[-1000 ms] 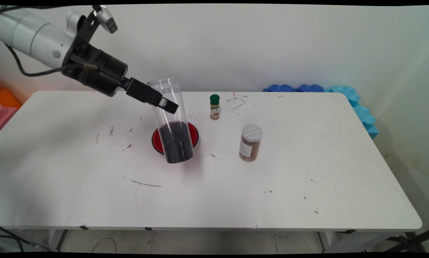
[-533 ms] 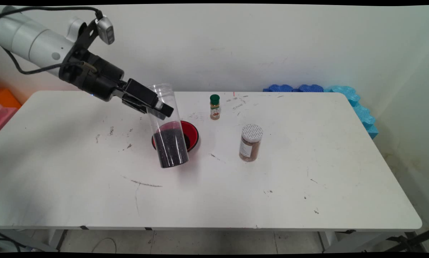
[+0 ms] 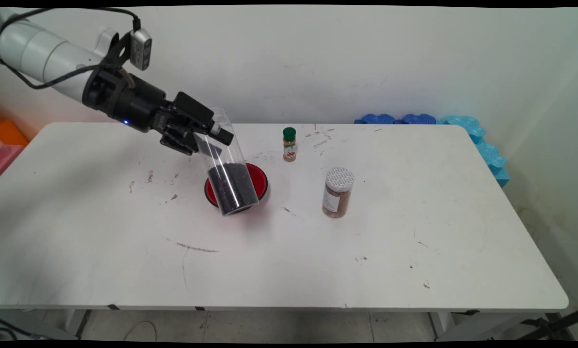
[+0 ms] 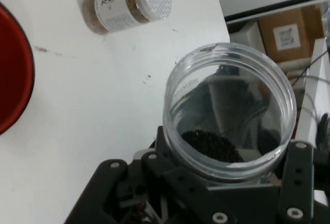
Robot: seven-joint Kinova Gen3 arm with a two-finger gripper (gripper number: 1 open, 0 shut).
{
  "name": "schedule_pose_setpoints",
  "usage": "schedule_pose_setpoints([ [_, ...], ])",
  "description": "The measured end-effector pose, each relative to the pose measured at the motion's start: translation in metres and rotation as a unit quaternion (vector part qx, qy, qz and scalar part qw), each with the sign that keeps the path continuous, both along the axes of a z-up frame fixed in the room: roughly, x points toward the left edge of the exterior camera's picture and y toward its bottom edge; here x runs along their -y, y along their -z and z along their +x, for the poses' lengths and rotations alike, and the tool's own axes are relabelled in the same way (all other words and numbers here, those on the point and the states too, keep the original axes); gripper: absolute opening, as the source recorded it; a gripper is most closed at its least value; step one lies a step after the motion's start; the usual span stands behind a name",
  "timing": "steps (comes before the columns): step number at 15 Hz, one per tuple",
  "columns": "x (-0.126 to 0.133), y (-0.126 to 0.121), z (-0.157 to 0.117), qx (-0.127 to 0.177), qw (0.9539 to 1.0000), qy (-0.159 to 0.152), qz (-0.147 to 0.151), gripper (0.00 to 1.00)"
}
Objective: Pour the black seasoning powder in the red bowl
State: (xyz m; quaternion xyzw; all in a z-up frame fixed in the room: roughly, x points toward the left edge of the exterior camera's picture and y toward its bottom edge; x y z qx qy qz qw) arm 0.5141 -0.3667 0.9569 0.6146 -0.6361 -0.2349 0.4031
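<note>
My gripper (image 3: 211, 134) is shut on a tall clear plastic jar (image 3: 225, 164), gripping it near its open top. The jar is lifted and tilted, its base hanging over the red bowl (image 3: 259, 180); dark grains fill its lower part. In the hand view the open mouth of the jar (image 4: 229, 116) faces the camera, with dark grains (image 4: 211, 144) lying inside, and the gripper (image 4: 221, 183) holds it from below. The red bowl (image 4: 13, 74) shows at the left edge there.
A brown spice jar with a white lid (image 3: 338, 192) stands right of the bowl, seen also as the brown spice jar (image 4: 126, 2) in the hand view. A small green-capped bottle (image 3: 289, 144) stands behind. Blue foam (image 3: 463, 130) lies at the far right corner.
The gripper has turned and drawn back to the left, tilting the jar further, its top leaning left. The jar's base has risen slightly and moved over the bowl.
</note>
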Motion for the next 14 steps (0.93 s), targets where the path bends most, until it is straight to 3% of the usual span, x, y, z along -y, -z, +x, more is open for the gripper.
schedule_pose_setpoints([
  [3, 0.001, 0.004, 0.003, -0.013, 0.9988, -0.027, 0.038, 0.0],
  [6, 0.002, 0.008, 0.004, -0.028, 0.9945, -0.058, 0.082, 0.0],
  [14, 0.008, 0.02, 0.004, -0.066, 0.9741, -0.124, 0.177, 0.0],
])
